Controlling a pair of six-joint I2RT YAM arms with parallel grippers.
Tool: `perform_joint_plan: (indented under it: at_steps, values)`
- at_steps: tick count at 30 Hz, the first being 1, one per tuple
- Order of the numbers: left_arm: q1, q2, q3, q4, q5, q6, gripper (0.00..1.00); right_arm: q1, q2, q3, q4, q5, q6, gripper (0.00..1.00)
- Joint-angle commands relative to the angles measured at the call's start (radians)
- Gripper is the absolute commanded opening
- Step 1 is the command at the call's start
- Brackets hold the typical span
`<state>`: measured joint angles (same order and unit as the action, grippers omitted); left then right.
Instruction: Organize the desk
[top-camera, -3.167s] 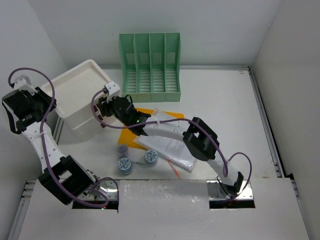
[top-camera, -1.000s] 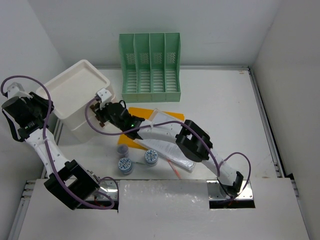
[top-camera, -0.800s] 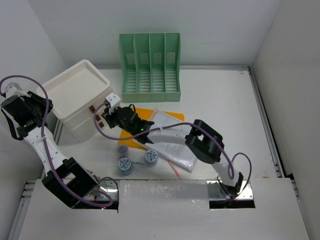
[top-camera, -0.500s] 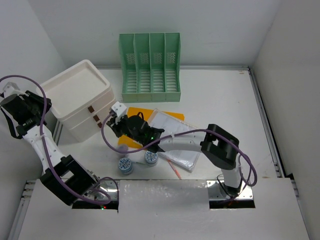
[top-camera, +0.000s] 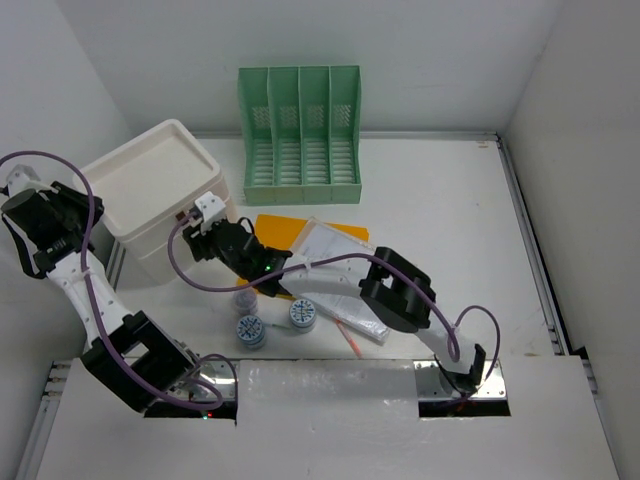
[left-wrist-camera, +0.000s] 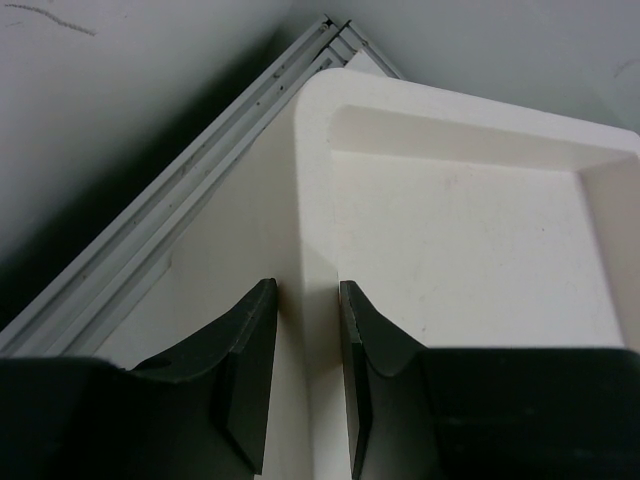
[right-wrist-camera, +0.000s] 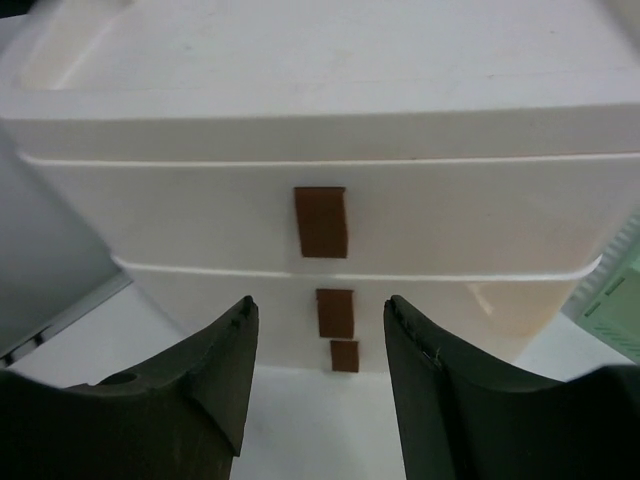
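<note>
The right pincer (right-wrist-camera: 320, 330) was drawn back half a second ago, near the small round pots (top-camera: 250, 330), and the drawer fronts showed as a staggered step. Now it is up against the front of the drawer box (top-camera: 150, 185) again, released, its fingers apart with nothing between them. The drawer fronts ahead of it look flush. This suggests the drawers are shut and the box is dealt with, while the loose items remain unsorted.

The left pincer (left-wrist-camera: 300, 330) has not moved. It stays clenched on the box's rounded rim, one finger inside the top tray and one outside.

The bench (top-camera: 450, 200) is a matte white slab edged with silver rails, lying under both pincers and running far to the right of them. The box is smooth, slightly glossy white plastic with soft corners. Small brown rectangular tabs (right-wrist-camera: 321, 221) sit straight ahead of the right pincer.

Behind the right pincer lie an orange sheet (top-camera: 278, 230) and printed papers in a clear sleeve (top-camera: 345, 285). A slotted mint-green file rack (top-camera: 300, 135) stands off to its right.
</note>
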<state>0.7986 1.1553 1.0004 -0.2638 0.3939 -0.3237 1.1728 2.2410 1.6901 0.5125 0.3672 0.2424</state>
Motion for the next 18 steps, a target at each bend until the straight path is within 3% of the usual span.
perform_joint_plan:
  at_steps: [1, 18]
  values:
    - [-0.006, -0.040, -0.029, -0.080, 0.095, -0.023, 0.00, -0.004, 0.037, 0.100, 0.011, 0.095, 0.005, 0.51]
    - [-0.006, -0.059, -0.059, -0.083, 0.118, -0.012, 0.00, -0.016, 0.167, 0.301, -0.017, 0.082, 0.015, 0.41]
